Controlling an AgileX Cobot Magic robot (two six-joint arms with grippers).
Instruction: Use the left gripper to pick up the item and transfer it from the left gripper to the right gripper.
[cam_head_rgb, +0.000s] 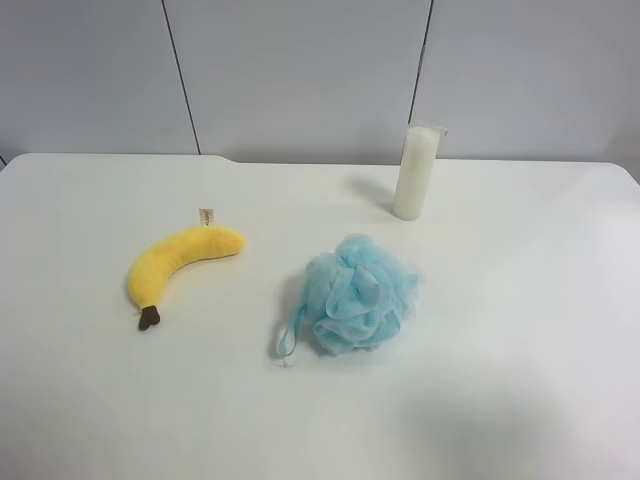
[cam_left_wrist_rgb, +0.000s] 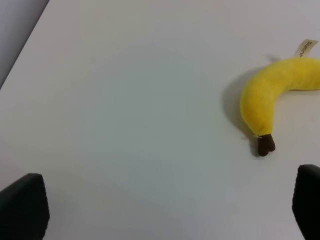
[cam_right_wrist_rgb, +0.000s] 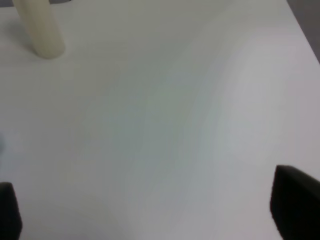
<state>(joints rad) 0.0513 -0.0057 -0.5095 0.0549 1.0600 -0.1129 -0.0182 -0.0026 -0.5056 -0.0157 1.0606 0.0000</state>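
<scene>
The plush yellow banana (cam_head_rgb: 180, 262) lies flat on the white table at the left of the exterior high view, its dark brown stem tip toward the front and its tan tag at the far end. It also shows in the left wrist view (cam_left_wrist_rgb: 272, 97). My left gripper (cam_left_wrist_rgb: 165, 205) is open above bare table, its black fingertips (cam_left_wrist_rgb: 25, 205) wide apart, with the banana off to one side and untouched. My right gripper (cam_right_wrist_rgb: 150, 210) is open and empty over bare table, fingertips (cam_right_wrist_rgb: 295, 205) spread. Neither arm shows in the exterior high view.
A fluffy light-blue mesh bath sponge (cam_head_rgb: 360, 295) sits mid-table. A tall white cylinder (cam_head_rgb: 416, 172) stands at the back, also in the right wrist view (cam_right_wrist_rgb: 40, 27). The table's edge (cam_left_wrist_rgb: 20, 40) runs near the left gripper's side.
</scene>
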